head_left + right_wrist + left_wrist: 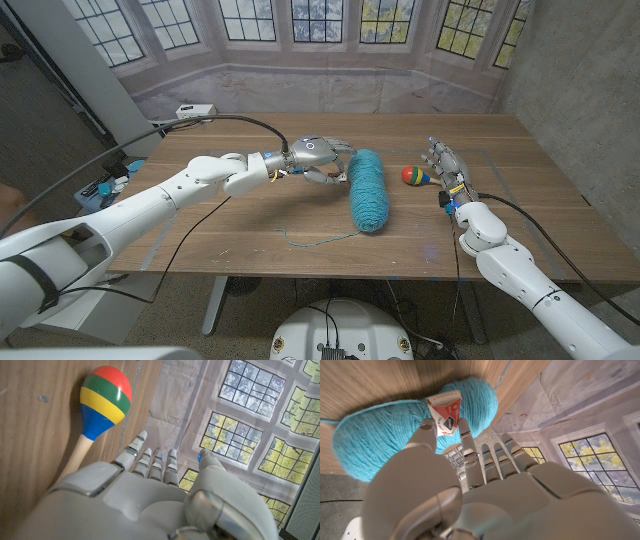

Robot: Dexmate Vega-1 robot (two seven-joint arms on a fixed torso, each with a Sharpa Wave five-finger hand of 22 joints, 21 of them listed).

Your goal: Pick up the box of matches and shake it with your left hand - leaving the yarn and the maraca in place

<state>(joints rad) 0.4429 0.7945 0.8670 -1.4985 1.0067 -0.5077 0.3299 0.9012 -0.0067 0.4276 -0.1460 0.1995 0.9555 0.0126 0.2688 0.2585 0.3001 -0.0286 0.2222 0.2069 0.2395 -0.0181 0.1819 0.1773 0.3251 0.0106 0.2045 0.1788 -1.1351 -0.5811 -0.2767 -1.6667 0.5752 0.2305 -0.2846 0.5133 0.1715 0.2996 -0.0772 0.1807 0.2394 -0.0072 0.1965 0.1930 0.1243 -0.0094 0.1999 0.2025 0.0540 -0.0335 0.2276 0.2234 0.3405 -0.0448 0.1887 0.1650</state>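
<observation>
— Now, item one, the box of matches [444, 412]?
— Pinched in the left hand [322, 158], raised off the wooden table [250, 220], just beside the blue yarn [369, 189].
— Item two, the maraca [415, 177]?
— Lying on the table close by the right hand [445, 166], which holds nothing, fingers straight and slightly apart.
— Yarn?
— On the table between both hands, a loose strand trailing.

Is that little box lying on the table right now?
No, the left hand pinches the matchbox in the air beside the yarn.
</observation>
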